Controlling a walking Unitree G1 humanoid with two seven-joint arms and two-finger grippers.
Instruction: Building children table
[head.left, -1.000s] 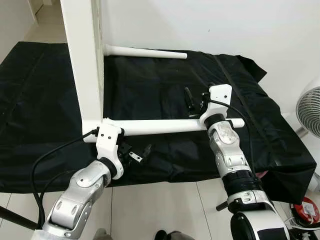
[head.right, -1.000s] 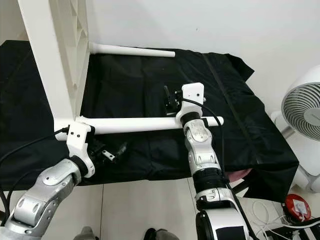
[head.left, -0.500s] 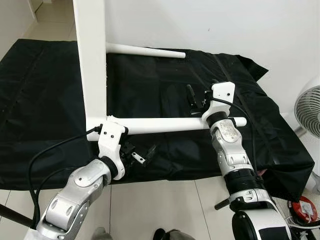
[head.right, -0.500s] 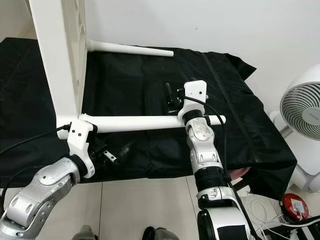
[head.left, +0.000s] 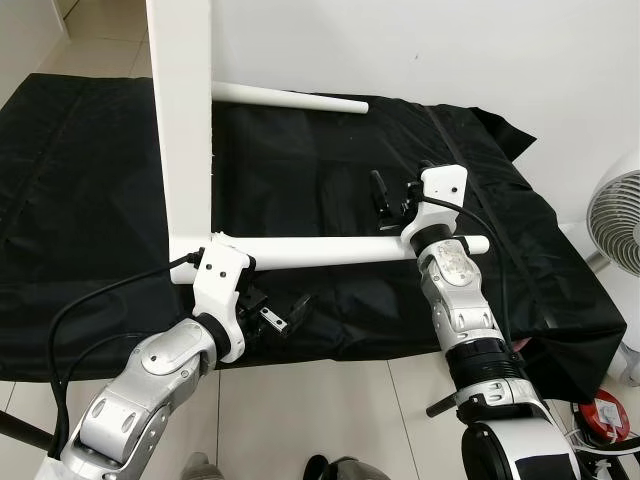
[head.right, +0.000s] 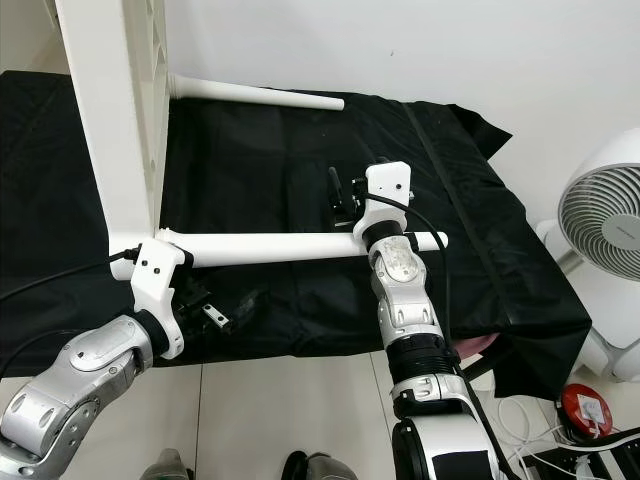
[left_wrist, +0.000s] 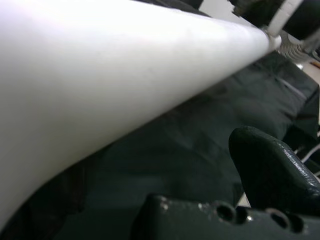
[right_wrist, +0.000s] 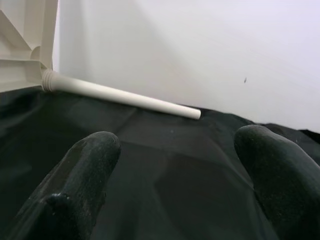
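- The white tabletop (head.left: 182, 110) is standing on its edge on the black cloth (head.left: 90, 180), rising out of the top of the head views; in the right eye view its underside is showing moulded ribbing
- Two white legs are sticking out sideways from it, both round and tapering toward their free ends; the near leg (head.left: 330, 251) is running from the tabletop's lower corner toward the robot's right, and the far leg (head.left: 290, 99) is lying parallel to it, close to the white wall (head.left: 420, 50)
- The left end effector (head.left: 283, 314) is sitting just below the near leg at its thick end, beside the tabletop's corner; its black fingers are standing apart with nothing between them; in the left wrist view the leg is passing close above one finger (left_wrist: 272, 170)
- The right end effector (head.left: 392, 201) is hovering just beyond the near leg's thin end; its two fingers (right_wrist: 90, 170) are spread wide and gripping nothing, with the far leg visible between them in the right wrist view
- A white fan (head.right: 605, 215) is standing on the floor to the robot's right, past the cloth's edge
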